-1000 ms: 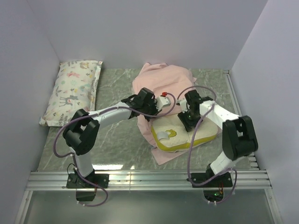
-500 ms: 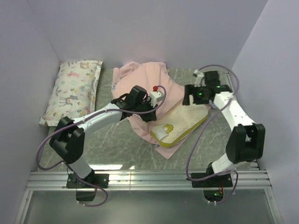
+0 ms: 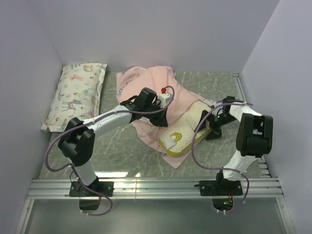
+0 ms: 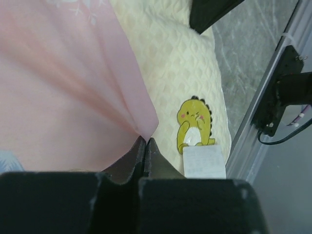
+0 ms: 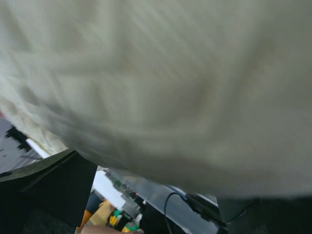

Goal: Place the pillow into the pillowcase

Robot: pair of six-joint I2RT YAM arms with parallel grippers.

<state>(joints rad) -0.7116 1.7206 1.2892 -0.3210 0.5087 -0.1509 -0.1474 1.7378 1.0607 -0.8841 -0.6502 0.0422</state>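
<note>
Pinches a fold of the pillowcase with the left gripper, fingers pressed flat together on the pink cloth, right where its edge lies over the pillow. Spreads the right gripper wide at the pillow's right edge, low by the table. Presses so close there that the wrist view gives little but blurred cream foam between two dark fingers, with no clamp on it to be seen. Seems partly in by now, that pillow, judging by the cloth over its far side. Shows the yellow-banded near corner, the dinosaur logo and a white label out in the open.

To do this step well, lift the pinched hem clear of the foam to hold the mouth open, rather than dragging it flat. Push the pillow from the right, low and along its length, into the cloth. Work in short strokes: probably catches thin fabric, that dimpled surface, and bunches it. Watch for the hem slipping out of so small a pinch.

Rests on a grey-green marbled table, with an aluminium rail at the near edge. Leaves a small printed pillow well apart at the far left. Closes in with plain lilac walls.
</note>
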